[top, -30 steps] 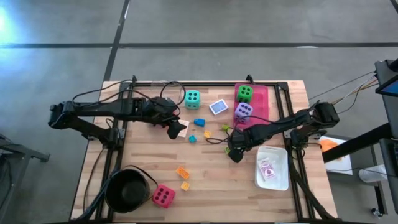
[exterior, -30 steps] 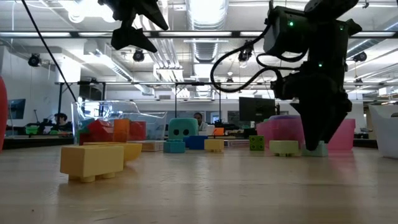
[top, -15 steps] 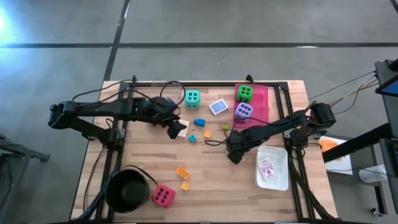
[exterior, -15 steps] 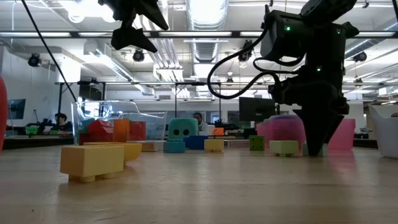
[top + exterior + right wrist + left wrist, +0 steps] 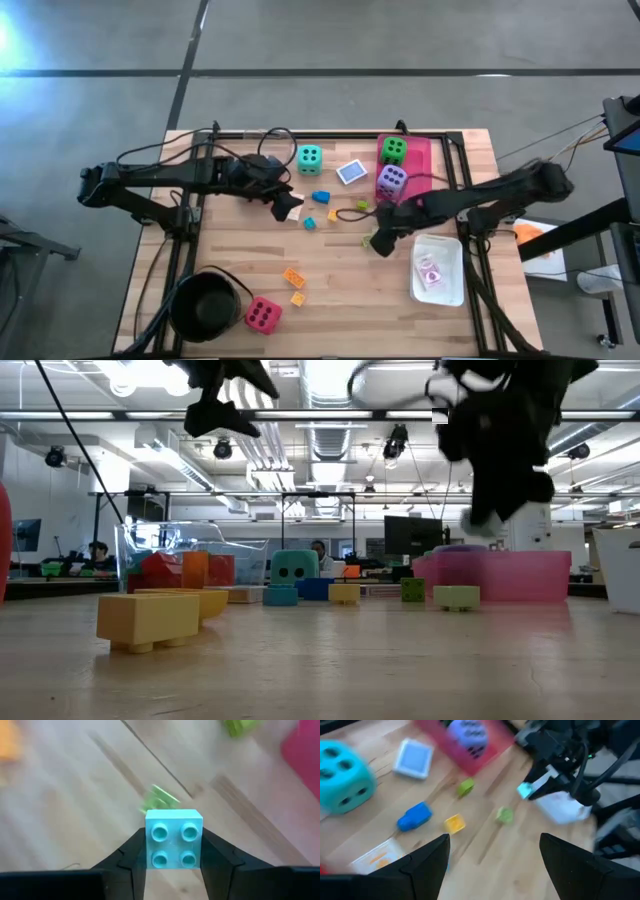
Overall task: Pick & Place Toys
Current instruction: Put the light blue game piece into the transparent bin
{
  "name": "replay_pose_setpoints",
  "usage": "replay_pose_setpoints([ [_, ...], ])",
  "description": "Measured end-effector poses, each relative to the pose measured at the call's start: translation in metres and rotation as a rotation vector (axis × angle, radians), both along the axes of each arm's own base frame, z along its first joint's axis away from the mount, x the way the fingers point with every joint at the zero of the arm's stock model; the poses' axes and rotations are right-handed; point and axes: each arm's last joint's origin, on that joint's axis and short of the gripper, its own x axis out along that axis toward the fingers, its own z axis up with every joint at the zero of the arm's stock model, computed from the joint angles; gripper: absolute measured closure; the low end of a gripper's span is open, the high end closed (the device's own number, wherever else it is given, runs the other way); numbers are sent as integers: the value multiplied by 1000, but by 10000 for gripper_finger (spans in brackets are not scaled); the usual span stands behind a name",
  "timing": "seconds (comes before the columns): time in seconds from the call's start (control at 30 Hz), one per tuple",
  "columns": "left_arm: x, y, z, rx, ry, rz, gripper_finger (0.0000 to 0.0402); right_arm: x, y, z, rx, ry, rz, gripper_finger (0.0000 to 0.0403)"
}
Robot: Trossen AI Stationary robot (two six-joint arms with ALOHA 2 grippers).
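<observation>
My right gripper [image 5: 379,242] is shut on a small light-teal four-stud block [image 5: 174,844], above the table's middle right; in the low view it [image 5: 492,510] hangs well above the boards. A light-green block [image 5: 159,800] lies on the table below it. My left gripper [image 5: 284,206] is open and empty, held high [image 5: 228,405] over a white card [image 5: 294,211]. The teal die [image 5: 309,157] rests on the table; the green die [image 5: 393,149] and purple die [image 5: 391,179] sit in the pink tray [image 5: 418,160]. The pink-red die [image 5: 263,314] lies at the near left. My right gripper pinches the teal block between its two fingers, by two opposite side walls [image 5: 148,845], studs facing the wrist camera. The fingers come from above, pointing down. The block is lifted clear of the table.
A black pot [image 5: 204,305] stands at the near left and a white tray [image 5: 447,283] with a card at the near right. A blue card [image 5: 351,172], blue block [image 5: 321,196], yellow block [image 5: 333,214] and orange blocks [image 5: 293,277] lie loose mid-table.
My right gripper has gone up from the table with the teal block, which stood on the boards a second ago and now hangs clear. Its fingers have hardly moved sideways.
</observation>
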Motion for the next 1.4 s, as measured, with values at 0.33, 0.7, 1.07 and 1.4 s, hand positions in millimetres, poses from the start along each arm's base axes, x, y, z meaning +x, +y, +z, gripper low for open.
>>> replay_pose_setpoints([
  [0.33,18,-15,31,293,-334,-171,89,-12,-10,91,140,-705,-87,274],
  [0.7,21,-38,53,853,-446,-283,89,6,-18,126,281,-1130,-167,274],
  [1.07,52,-40,56,839,-468,-262,89,45,-21,131,334,-1225,-124,274],
  [1.4,52,-43,71,863,-498,-266,89,50,-23,153,277,-1230,-93,274],
])
